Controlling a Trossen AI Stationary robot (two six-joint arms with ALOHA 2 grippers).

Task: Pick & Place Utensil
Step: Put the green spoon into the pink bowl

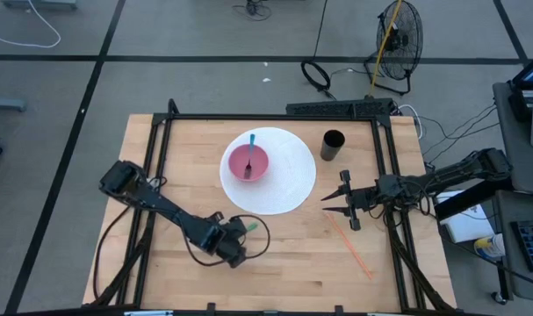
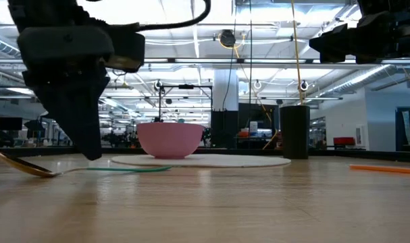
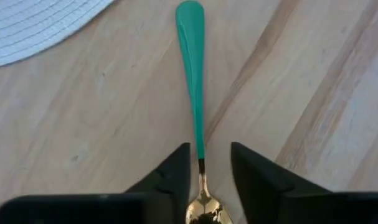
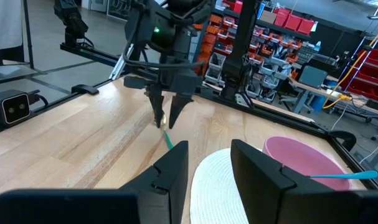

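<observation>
A spoon with a green handle (image 3: 192,62) and a gold bowl (image 3: 204,208) lies flat on the wooden table near its front, left of centre (image 1: 248,226). My left gripper (image 3: 210,162) points steeply down over it and is open. One finger stands on each side of the spoon's neck, with a gap showing on both sides. The low view shows the spoon (image 2: 29,167) resting on the table below that gripper. My right gripper (image 1: 341,202) waits open and level, right of the white mat, holding nothing.
A round white mat (image 1: 288,175) lies at the table's centre. On it stands a pink bowl (image 1: 248,162) with a blue-handled utensil (image 1: 251,145) in it. A black cup (image 1: 333,145) stands at the mat's far right. An orange stick (image 1: 352,248) lies front right.
</observation>
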